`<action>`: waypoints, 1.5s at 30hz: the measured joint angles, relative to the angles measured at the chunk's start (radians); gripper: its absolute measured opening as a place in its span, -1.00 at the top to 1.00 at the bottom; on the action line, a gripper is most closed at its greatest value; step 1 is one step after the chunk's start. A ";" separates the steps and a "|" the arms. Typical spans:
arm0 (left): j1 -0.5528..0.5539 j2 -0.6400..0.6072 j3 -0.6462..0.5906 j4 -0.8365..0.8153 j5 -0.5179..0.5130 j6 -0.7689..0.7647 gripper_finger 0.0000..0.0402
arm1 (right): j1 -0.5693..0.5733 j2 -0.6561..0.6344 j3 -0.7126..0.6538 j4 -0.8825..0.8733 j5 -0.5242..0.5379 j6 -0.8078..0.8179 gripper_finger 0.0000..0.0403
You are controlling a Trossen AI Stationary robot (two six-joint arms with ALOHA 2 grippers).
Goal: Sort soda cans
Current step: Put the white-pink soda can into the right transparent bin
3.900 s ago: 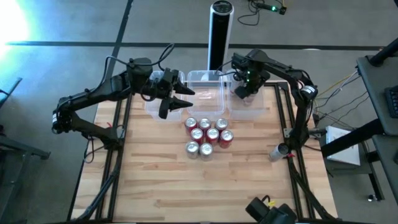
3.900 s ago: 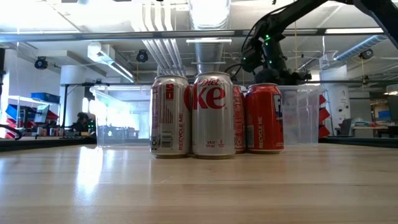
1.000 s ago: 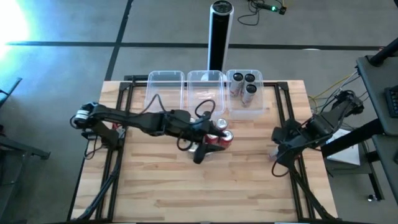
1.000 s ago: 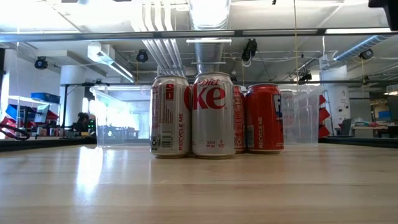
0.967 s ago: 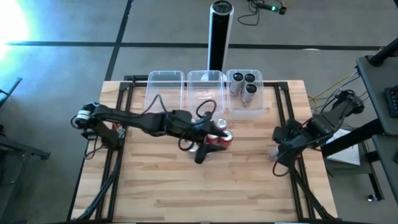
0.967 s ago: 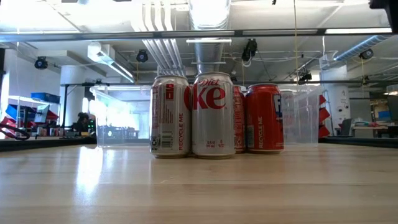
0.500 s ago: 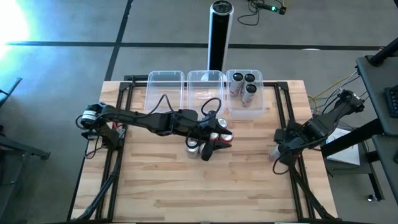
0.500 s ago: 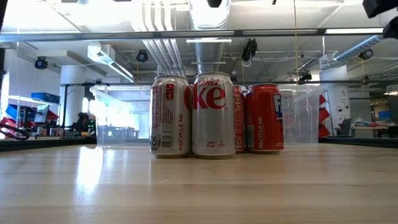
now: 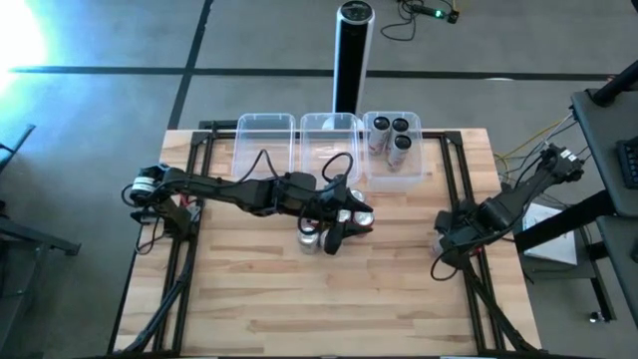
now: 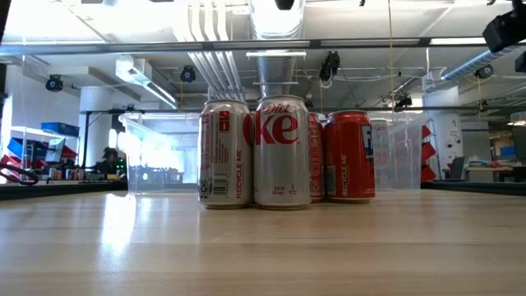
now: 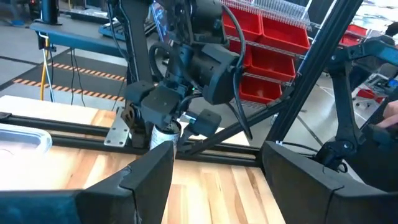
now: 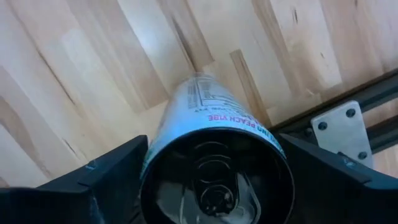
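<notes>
**Wooden counter, lone can upright between right tool's fingers**

Wood-slat counter (image 9: 259, 289), three clear tubs along the far edge, workshop behind.

Right tool (image 12: 214, 165) sits at the counter's right edge, straight above a lone silver can (image 12: 217, 180). Wrist view looks down onto the can's top: can stands upright, long axis running toward the camera, one dark finger on each side. Fingers closing, about a can's width apart, flush on either side; taking hold, I'd say. In the high view the right arm covers that spot (image 9: 446, 242), so the can itself is partly hidden there.

Left tool (image 9: 334, 231) is over the can cluster (image 9: 334, 221) mid-counter, fingers parted approx. halfway, nothing seen between them in its own wrist view. Whether it touches a can: can't tell from above. Low view shows the cluster standing upright, packed side by side, a silver can (image 10: 282, 152) at front.

Farther out: right tub (image 9: 407, 175) has three dark cans (image 9: 391, 133) in it. Middle and left tubs look empty.

Key relation: lone can is directly below the right tool, axis vertical, right arm far nearer. Next move probably just needs the fingers to finish closing square on its wall.
</notes>
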 joint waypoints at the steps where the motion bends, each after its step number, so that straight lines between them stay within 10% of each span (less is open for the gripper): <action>1: 0.000 0.000 0.000 0.000 0.000 -0.004 -0.15 | 0.000 0.005 0.000 0.005 -0.001 0.001 -0.55; 11: -0.001 -0.040 0.000 -0.051 0.000 -0.020 -0.15 | 0.000 0.135 0.217 0.067 -0.041 0.041 -0.22; 28: -0.030 -0.206 0.000 -0.068 0.001 0.006 -0.15 | -0.340 0.510 1.030 -0.160 0.616 -0.308 -0.23; 45: -0.208 -0.192 0.000 -0.136 -0.087 -0.019 -0.15 | -1.039 0.707 1.035 -0.144 0.178 -1.024 -0.23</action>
